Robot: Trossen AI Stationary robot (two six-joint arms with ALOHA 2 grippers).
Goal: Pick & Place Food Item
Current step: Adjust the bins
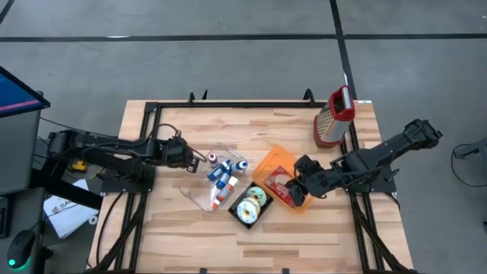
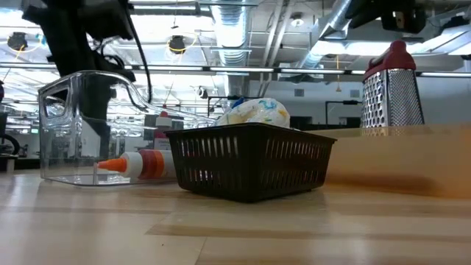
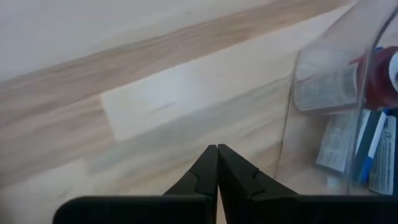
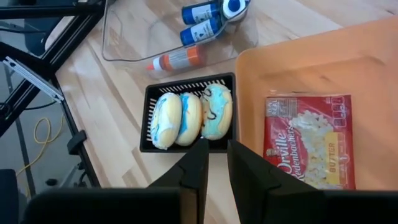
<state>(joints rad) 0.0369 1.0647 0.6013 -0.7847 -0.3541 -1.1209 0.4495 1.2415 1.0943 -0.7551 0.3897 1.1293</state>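
A black basket (image 4: 186, 146) holds three iced donuts (image 4: 189, 115) and stands on the table near its front; the basket (image 1: 251, 205) also shows from above. Beside it an orange tray (image 4: 298, 68) carries a red popcorn packet (image 4: 308, 140). My right gripper (image 4: 217, 152) hovers above the gap between basket and tray, its fingers a little apart with nothing between them; from above it (image 1: 295, 192) stands over the tray's near end. My left gripper (image 3: 217, 152) is shut, empty, above bare wood just left of a clear plastic container (image 3: 336, 93).
The clear container (image 1: 217, 179) lies mid-table with glue bottles (image 4: 208, 22) in it. A metal grater with a red handle (image 1: 335, 118) stands at the far right. A black frame (image 1: 228, 104) runs along the table's far edge. Bare wood lies at the near left.
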